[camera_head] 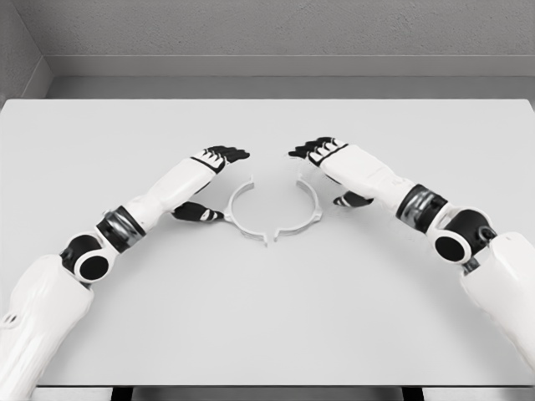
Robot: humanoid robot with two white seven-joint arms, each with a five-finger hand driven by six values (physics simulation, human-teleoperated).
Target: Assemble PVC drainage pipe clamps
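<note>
White desk (267, 326) is carrying two thin white clamp halves, left clamp half (238, 213) and right clamp half (308, 210), lying near its middle and almost forming a ring. Left hand (213, 167) and right hand (330, 159) are hovering beside them, fingers loosely spread, gripping nothing.

This looks like a bare test room, rendered rather than real: everything sits in flat greys and whites with soft, even light. A wide pale table (267, 334) fills most of the space, its top plain and smooth. Behind it rises a grey wall (284, 29) with a rough, concrete-like texture, meeting a side wall (15, 50) in the left corner.
</note>
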